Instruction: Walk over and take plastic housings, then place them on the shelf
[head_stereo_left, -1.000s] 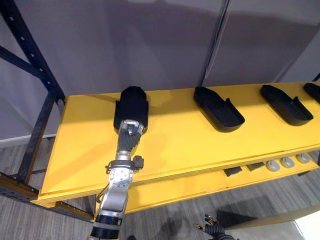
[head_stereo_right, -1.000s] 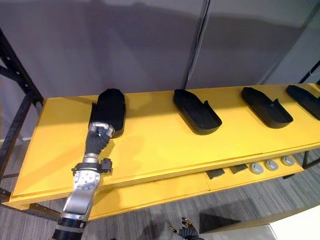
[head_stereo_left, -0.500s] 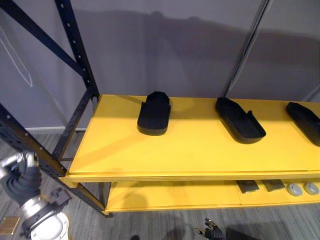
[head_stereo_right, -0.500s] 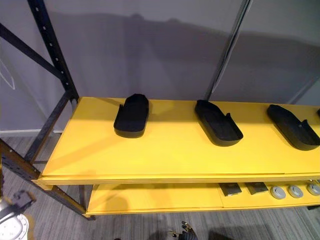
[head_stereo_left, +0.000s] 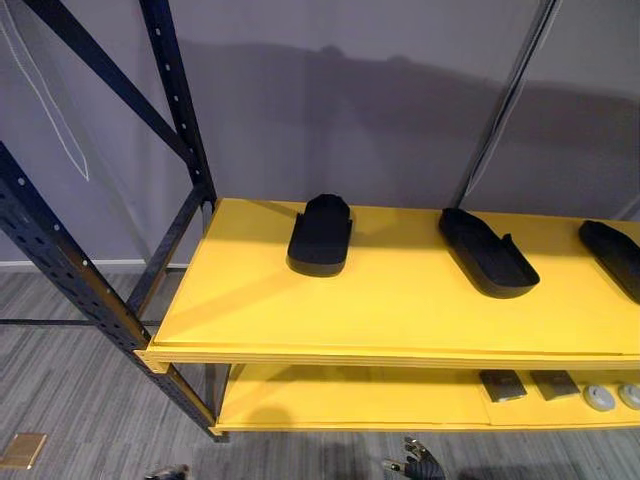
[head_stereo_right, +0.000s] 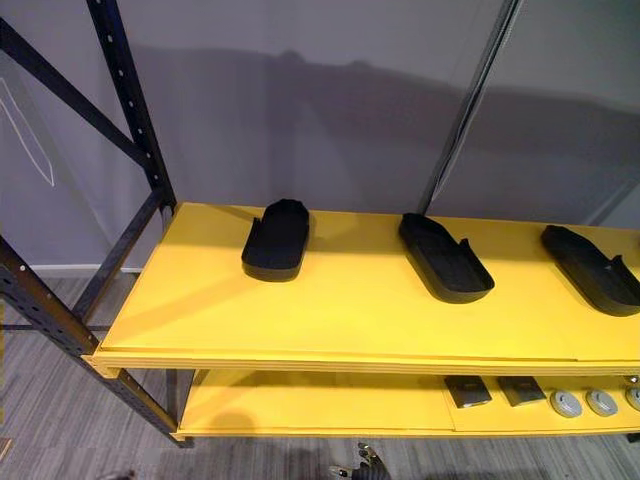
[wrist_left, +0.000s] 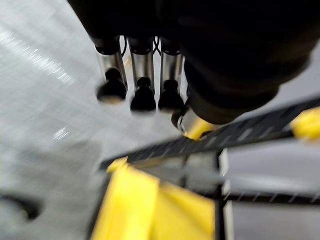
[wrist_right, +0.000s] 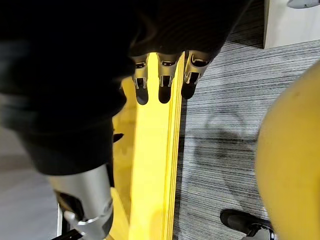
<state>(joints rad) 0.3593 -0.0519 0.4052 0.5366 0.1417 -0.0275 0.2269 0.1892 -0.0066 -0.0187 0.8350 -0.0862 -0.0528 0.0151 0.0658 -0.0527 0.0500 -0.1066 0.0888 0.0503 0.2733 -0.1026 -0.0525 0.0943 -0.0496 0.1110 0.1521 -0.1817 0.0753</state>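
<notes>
At least four housings (head_stereo_left: 320, 235) on shelf (head_stereo_left: 400, 300) — left hand (wrist_left: 142, 70), right hand (wrist_right: 162, 75) loose, empty

Wall (head_stereo_left: 350, 110): plain grey, closing the scene behind the shelf; a thin dark strip (head_stereo_left: 508, 95) slanting across it toward the right.
Baseboard (head_stereo_left: 25, 265): pale, at the foot of the wall, on the left side.
Floor (head_stereo_left: 70, 400): grey, with fine streaks like wood grain; a small brown square (head_stereo_left: 22, 450) lying flat near the left edge.
Shelf (head_stereo_left: 400, 300): two yellow boards; the upper one wide and deep, the lower board (head_stereo_left: 340, 395) just beneath it.
Frame: dark metal uprights (head_stereo_left: 176, 90) with rows of holes at the left end; a diagonal brace (head_stereo_left: 100, 72) between them.
Light: soft; a broad dim shadow over the upper wall.
</notes>
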